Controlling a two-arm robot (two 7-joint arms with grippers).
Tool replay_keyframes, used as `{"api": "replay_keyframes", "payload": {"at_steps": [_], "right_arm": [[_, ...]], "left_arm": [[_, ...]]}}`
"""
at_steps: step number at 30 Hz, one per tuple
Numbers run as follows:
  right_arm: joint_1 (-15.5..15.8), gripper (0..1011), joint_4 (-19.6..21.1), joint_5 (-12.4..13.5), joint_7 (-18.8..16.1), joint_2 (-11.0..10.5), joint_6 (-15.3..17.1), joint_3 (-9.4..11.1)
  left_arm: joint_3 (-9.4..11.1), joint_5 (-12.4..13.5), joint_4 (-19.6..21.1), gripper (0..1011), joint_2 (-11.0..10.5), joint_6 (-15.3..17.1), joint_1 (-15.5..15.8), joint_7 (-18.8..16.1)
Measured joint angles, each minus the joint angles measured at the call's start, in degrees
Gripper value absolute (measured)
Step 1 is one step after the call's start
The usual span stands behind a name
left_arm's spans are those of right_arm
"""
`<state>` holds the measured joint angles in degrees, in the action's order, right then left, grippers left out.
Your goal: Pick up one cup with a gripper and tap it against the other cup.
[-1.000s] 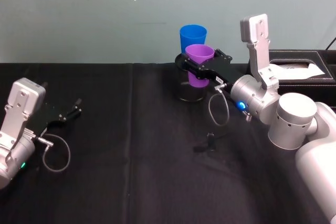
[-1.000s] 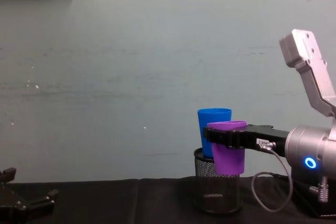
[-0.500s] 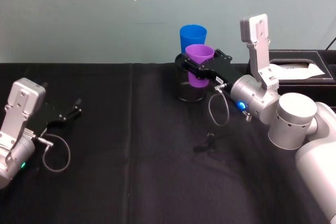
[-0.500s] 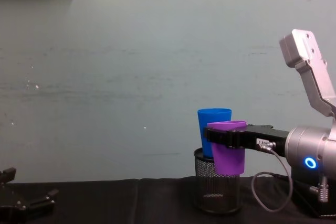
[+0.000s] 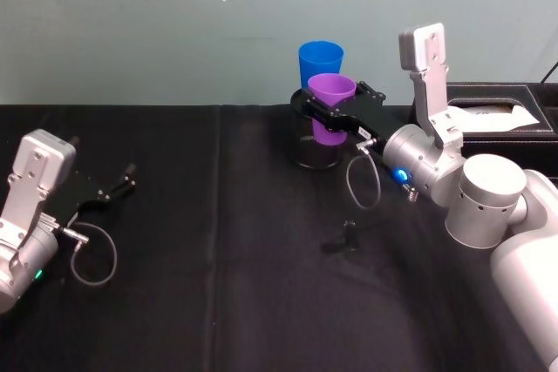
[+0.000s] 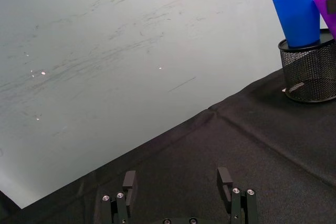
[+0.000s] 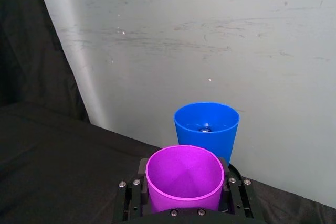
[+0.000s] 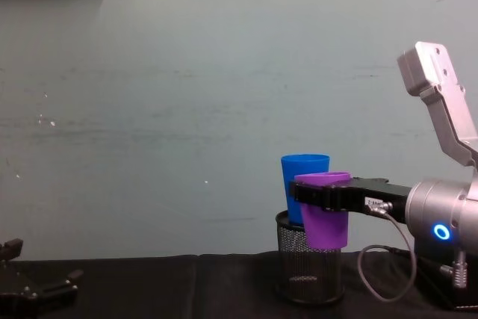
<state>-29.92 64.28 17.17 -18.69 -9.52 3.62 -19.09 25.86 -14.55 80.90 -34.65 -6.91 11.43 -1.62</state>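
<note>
Right end effector is clamped around the purple cup, holding it up in the air just right of centre in the head view, right in front of the blue cup, which sits in a black mesh holder. Can't tell if the cups actually touch. Left end effector sits wide open and empty over the black worktop at the far left.

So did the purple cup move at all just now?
No. The purple cup sits in the same spot beside the blue cup, above the mesh holder.
</note>
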Motion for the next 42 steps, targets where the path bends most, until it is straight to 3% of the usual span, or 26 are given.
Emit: {"api": "replay_keyframes", "payload": {"at_steps": [42], "right_arm": [[0.00,746,0.00,0.00,0.00,0.00,0.00,0.00]], "left_arm": [[0.00,0.00,0.00,1000,0.00,0.00,0.00,0.00]]}}
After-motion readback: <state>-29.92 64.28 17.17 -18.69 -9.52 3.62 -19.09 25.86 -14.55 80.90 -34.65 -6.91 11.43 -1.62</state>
